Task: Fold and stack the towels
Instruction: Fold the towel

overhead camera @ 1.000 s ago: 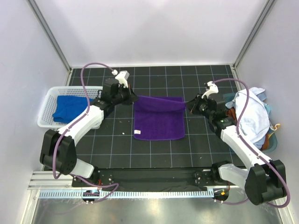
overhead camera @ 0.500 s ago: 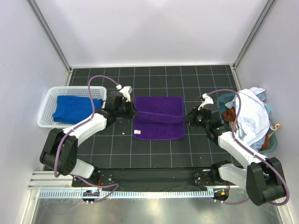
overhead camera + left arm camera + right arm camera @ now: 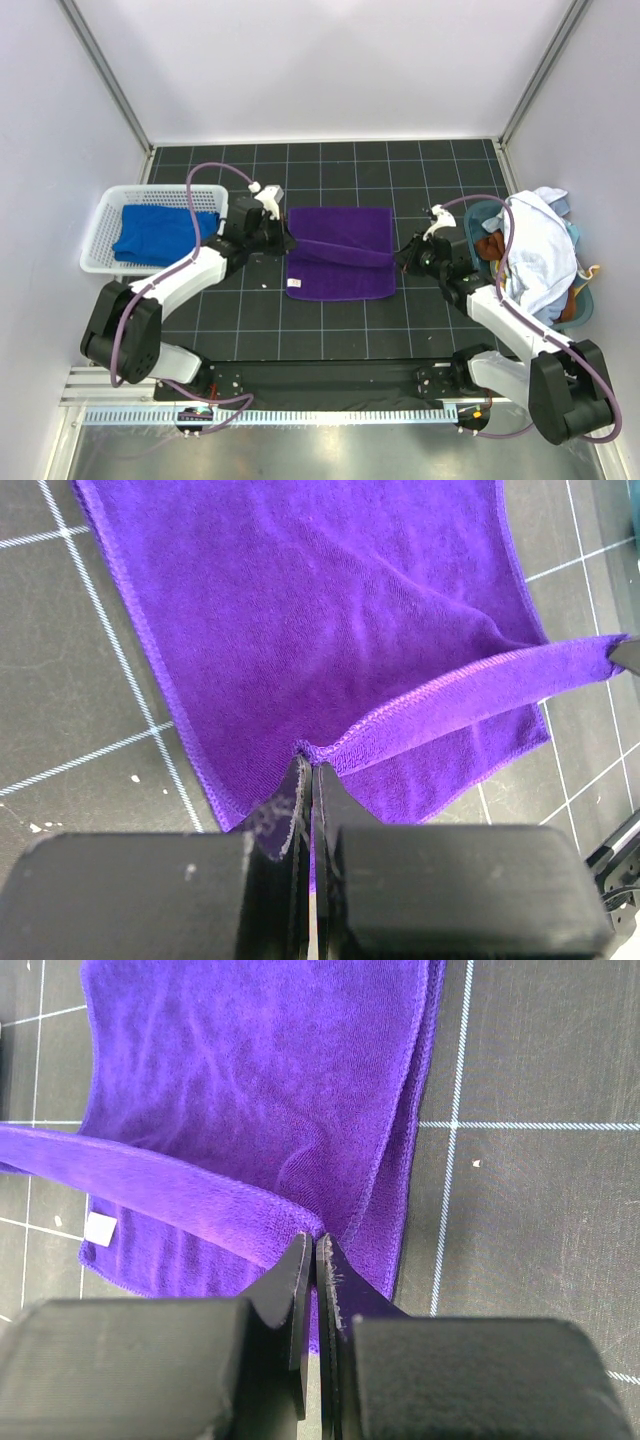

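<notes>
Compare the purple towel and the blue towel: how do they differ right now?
Place: the purple towel lies on the table; the blue towel sits in the basket.
Handling: the left pincer and right pincer pinch the purple towel, stretching one edge raised across it; the blue towel is untouched.
Shape: the purple towel is spread wide; the blue towel is folded smaller.
Shared: both are plain, single-colour cloths.

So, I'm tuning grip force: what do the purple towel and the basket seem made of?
The purple towel: soft matte cloth, likely microfibre, going by its fuzzy nap and stitched hem. The basket: probably rigid white plastic, with smooth perforated walls.
</notes>
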